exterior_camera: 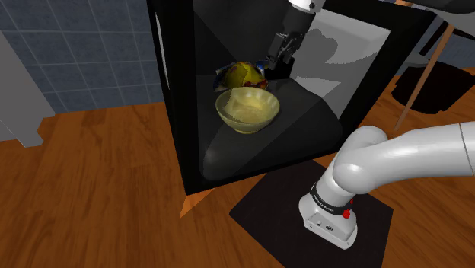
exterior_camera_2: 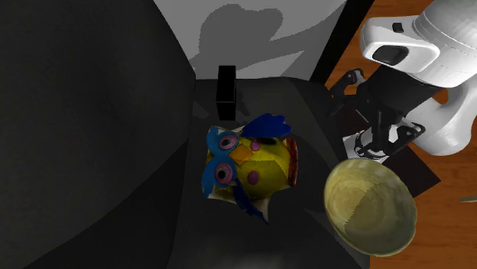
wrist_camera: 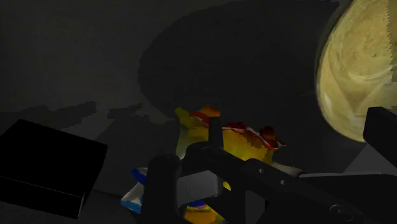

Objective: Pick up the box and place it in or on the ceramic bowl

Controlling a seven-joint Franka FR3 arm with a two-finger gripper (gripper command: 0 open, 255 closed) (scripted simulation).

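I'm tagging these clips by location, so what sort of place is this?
Probably a room in a house, perhaps a kitchen: a blue-grey tiled wall, a brown wooden plank floor, and a yellowish round bowl sitting inside a black open-fronted cabinet.

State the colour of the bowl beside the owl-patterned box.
The bowl is pale yellow, shown best in the shoulder view.
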